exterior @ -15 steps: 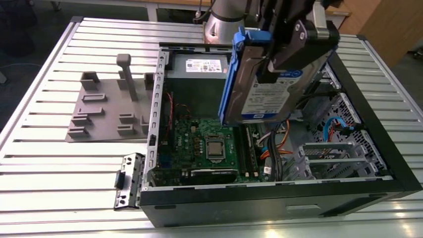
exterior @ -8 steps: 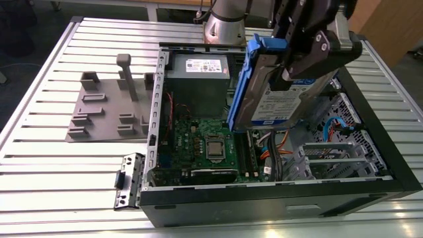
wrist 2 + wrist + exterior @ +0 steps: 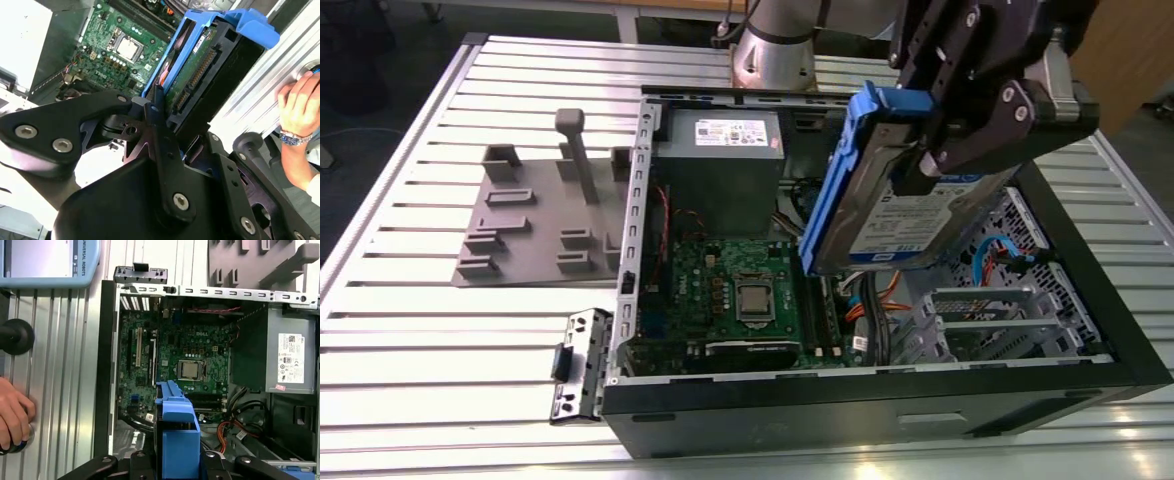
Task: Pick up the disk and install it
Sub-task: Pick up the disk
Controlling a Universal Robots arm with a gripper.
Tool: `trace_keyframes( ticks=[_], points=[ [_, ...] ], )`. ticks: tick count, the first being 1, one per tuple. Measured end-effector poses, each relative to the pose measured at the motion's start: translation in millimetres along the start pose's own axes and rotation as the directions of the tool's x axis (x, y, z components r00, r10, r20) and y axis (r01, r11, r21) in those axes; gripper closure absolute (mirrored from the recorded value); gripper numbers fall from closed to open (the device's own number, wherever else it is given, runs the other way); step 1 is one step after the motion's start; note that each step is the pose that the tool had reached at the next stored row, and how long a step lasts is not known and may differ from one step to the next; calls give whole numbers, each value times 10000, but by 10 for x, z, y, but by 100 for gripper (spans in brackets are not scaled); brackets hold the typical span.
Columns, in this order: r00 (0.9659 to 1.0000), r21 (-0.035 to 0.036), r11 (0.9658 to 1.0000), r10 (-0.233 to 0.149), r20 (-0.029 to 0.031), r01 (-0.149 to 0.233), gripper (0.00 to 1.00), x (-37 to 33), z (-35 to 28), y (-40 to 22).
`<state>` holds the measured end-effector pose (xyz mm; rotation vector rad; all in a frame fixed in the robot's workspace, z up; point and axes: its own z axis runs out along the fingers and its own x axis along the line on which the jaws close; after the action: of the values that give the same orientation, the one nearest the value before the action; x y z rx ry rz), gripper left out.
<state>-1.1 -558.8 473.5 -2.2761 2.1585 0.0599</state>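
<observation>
In the upper right of the frame the black gripper has its fingers clamped on the upper part of the disk. The disk hangs nearly upright and slightly tilted, with its blue frame toward the frame's left and its white-and-blue label facing right. It is above the open computer case, which fills the centre and lower right. Its lower edge seems to hang clear of the case's parts, though this angle leaves that unsure. Inside the case lie a green motherboard and, above it in the frame, a grey power supply. A grey fixture plate lies at left on the slatted table.
</observation>
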Motion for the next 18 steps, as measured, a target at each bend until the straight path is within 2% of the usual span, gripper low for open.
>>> trace_keyframes(
  ticks=[4,8,11,13,14,15,18],
  points=[
    [10000,-22,10000,2,2,-2,64,22,1,-104],
    [10000,-63,10000,4,7,-4,64,38,-1,-255],
    [10000,-95,10000,2,29,-2,64,50,-2,-369],
    [10000,-110,9999,3,65,-3,64,60,0,-431],
    [9999,-113,9999,2,107,-1,64,65,2,-455],
    [9998,-113,9999,0,182,2,64,71,2,-469],
    [9987,-104,9999,-8,507,14,64,92,7,-502]
  ],
)
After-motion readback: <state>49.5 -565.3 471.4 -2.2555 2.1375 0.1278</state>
